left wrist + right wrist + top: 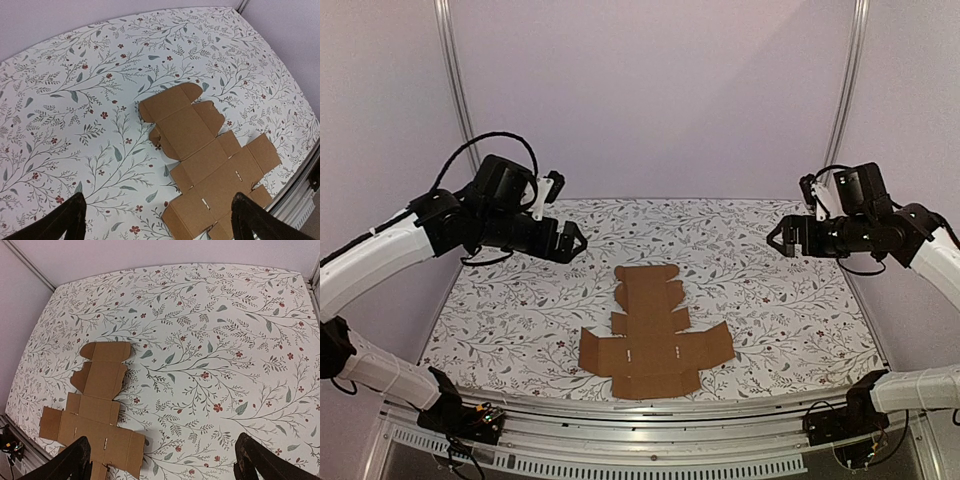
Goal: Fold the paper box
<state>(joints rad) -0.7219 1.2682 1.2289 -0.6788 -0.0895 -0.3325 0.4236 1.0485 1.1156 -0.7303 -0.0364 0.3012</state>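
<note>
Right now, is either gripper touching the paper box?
No. In the top view, the left gripper and right gripper hang open in the air, apart from the flat paper box.

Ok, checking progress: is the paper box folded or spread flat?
Spread flat. The paper box lies as an open cross-shaped sheet on the table, no walls raised.

Soft, even light with a faint violet cast; only thin, pale shadows edge the paper box (650, 345). Wrist views bow the surface (60, 100) toward their edges; the top view is slightly grainy.
</note>
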